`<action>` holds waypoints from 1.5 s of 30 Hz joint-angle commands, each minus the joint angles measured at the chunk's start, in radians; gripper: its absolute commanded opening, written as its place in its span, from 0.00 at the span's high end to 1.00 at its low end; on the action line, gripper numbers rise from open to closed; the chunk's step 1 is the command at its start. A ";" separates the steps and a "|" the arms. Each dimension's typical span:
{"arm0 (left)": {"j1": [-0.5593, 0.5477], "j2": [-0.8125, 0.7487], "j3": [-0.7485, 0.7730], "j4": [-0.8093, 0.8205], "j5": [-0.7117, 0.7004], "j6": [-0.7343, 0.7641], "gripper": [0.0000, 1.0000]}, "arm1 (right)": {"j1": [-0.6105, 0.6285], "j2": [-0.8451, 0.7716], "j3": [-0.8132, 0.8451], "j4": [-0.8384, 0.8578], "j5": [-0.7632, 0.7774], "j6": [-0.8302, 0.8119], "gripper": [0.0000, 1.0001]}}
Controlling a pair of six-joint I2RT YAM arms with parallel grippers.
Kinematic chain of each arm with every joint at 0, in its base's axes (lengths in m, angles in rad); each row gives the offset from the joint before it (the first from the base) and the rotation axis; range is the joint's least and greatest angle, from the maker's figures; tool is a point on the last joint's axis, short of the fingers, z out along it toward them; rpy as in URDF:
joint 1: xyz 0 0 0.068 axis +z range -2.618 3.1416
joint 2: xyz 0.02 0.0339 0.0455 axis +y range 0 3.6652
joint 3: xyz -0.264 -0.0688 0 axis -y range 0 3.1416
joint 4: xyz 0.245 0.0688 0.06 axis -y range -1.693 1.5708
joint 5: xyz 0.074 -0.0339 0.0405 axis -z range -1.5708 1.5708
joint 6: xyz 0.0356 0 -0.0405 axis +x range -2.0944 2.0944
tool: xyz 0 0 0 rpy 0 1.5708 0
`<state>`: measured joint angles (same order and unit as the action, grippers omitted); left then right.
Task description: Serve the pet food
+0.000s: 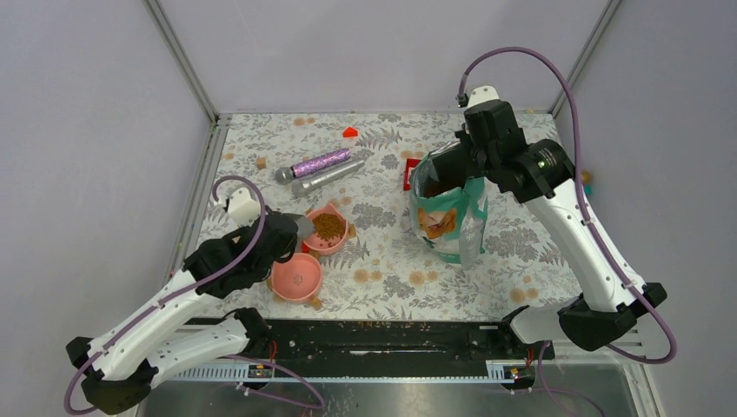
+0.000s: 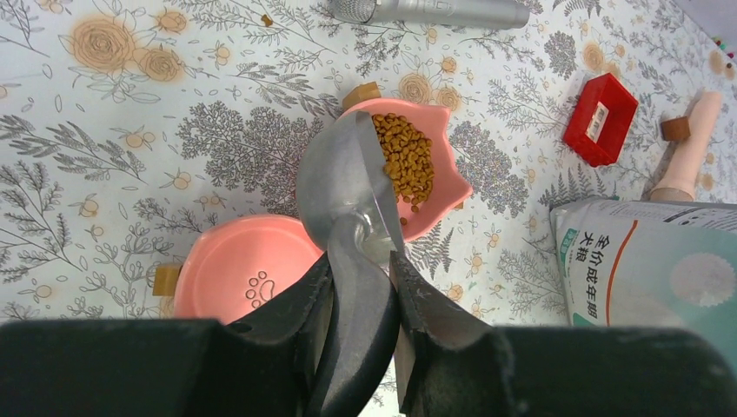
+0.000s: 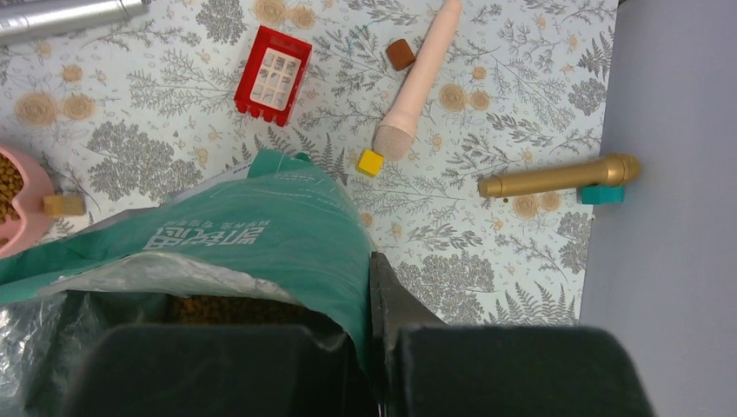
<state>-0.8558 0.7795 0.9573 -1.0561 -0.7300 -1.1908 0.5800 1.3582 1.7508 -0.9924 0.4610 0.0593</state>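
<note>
1 pink bowl holds kibble, the pouch more; left gripper clamps the scoop, right gripper the pouch rim.

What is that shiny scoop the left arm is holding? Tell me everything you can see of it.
The scoop looks like smooth grey metal: a rounded cup narrowing into a short handle. The left gripper has its black fingers shut on that handle. The scoop is turned on edge, its tip over the rim of a pink bowl holding brown kibble. No kibble shows on the side facing the camera.
</note>
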 commanded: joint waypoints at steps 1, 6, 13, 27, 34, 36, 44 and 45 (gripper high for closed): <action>0.004 0.039 0.085 0.008 -0.006 0.098 1.00 | -0.007 -0.003 0.133 -0.002 0.010 -0.047 1.00; 0.008 0.111 0.159 -0.017 0.026 0.188 1.00 | -0.006 0.000 0.171 -0.051 0.031 -0.054 1.00; 0.011 0.164 0.199 -0.024 0.059 0.251 1.00 | -0.006 0.061 0.246 -0.179 0.001 -0.119 1.00; 0.011 0.053 0.210 0.035 0.096 0.372 1.00 | -0.007 0.119 0.367 -0.268 -0.079 -0.093 0.83; 0.011 0.056 0.233 0.037 0.103 0.411 1.00 | -0.006 0.105 0.374 -0.331 -0.027 -0.097 0.70; 0.012 0.057 0.237 0.047 0.106 0.419 1.00 | -0.006 0.094 0.356 -0.325 -0.041 -0.107 0.67; 0.011 0.031 0.260 0.133 0.183 0.480 1.00 | -0.006 0.046 0.254 -0.292 -0.077 -0.020 0.94; 0.012 0.031 0.271 0.144 0.197 0.488 1.00 | -0.006 0.033 0.243 -0.271 -0.106 -0.008 1.00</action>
<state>-0.8494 0.8364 1.1572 -1.0302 -0.5770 -0.7555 0.5797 1.4429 2.0224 -1.2964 0.3992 -0.0093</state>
